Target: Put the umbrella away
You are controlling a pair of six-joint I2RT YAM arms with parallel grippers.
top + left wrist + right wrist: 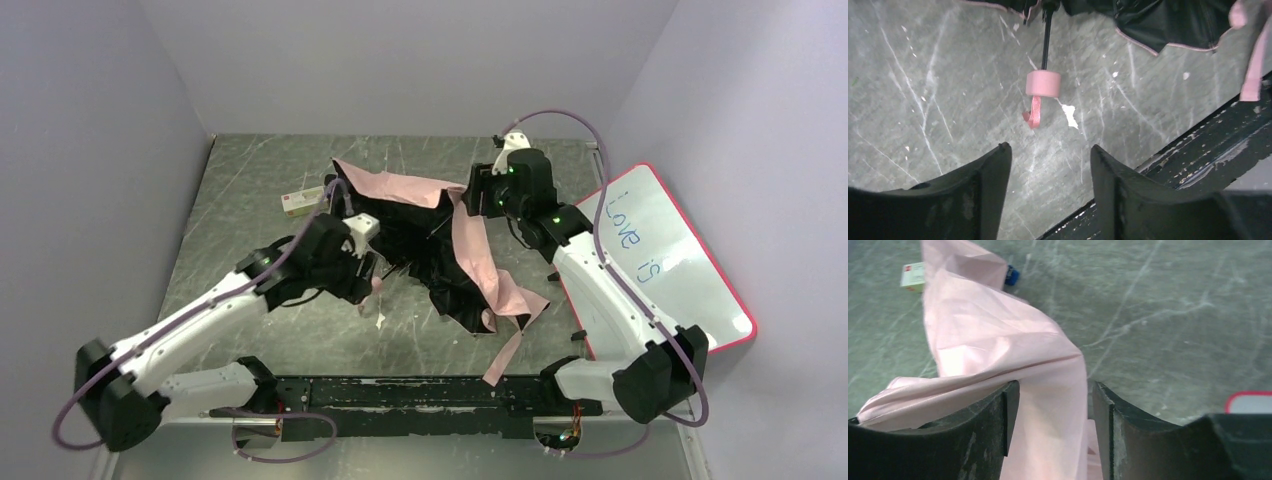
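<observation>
The umbrella (pixel 420 235) lies half-collapsed in the middle of the table, black inside showing, with pale pink fabric (pixel 480 255) draped over it. Its thin black shaft (pixel 1046 40) ends in a small pink handle (pixel 1043 83) with a short pink loop (pixel 1034 112). My left gripper (pixel 1050 152) is open and holds nothing, a short way in front of the handle; from above the left gripper (pixel 368 262) sits at the umbrella's left side. My right gripper (pixel 1054 390) stands open at the umbrella's far right (pixel 478 195), a fold of pink fabric (pixel 998 335) running between its fingers.
A whiteboard (pixel 665 255) with a red rim and blue writing leans at the right. A small white and red box (pixel 303 201) lies at the back left, a blue thing (pixel 1011 275) near it. A white scrap (pixel 1068 114) lies by the handle. A black rail (pixel 420 392) runs along the near edge.
</observation>
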